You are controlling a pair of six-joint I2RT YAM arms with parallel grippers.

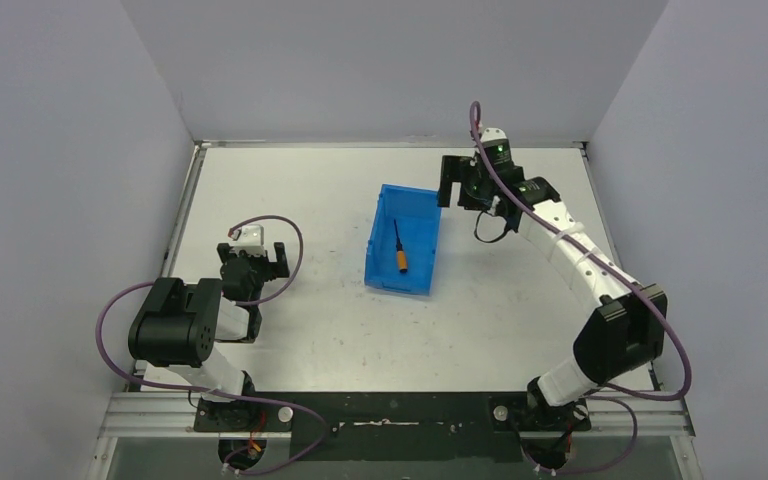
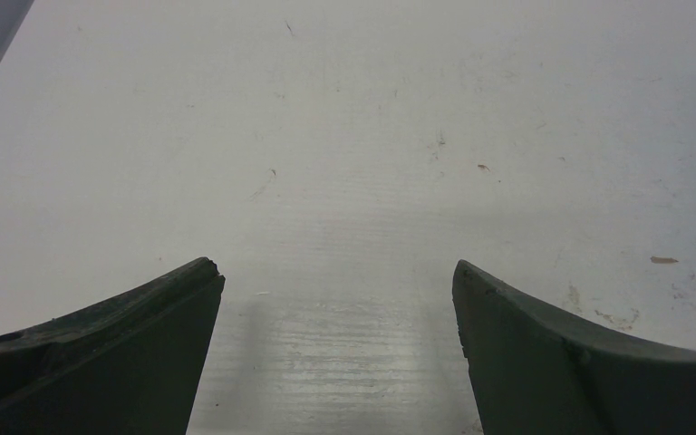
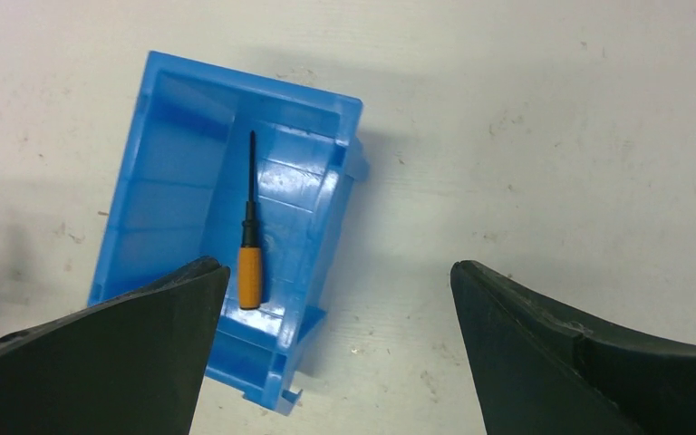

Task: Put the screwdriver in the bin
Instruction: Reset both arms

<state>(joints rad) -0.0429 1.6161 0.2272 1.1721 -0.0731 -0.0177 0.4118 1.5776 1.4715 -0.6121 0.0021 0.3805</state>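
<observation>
**Screwdriver is in the bin: you're at the wrap-up**

Look at the top view: the screwdriver lies flat on the floor of the blue bin, orange handle toward the near end, black shaft pointing far. Nothing is touching it. The right wrist view confirms it, with the screwdriver resting loose inside the bin.

Your right gripper hangs just to the right of the bin's far right corner, off the table. From its own camera the right gripper is spread wide with nothing between its fingers.

Your left gripper sits well apart on the left side, near its base. Its wrist view shows the left gripper also spread wide and holding nothing, with only bare tabletop ahead.

By my read the placing is done and the drop is clean. What's left is to pull the right arm back toward its base. Lift it first and keep it to the right, so that the fingers clear the bin's rim and don't nudge it.
</observation>
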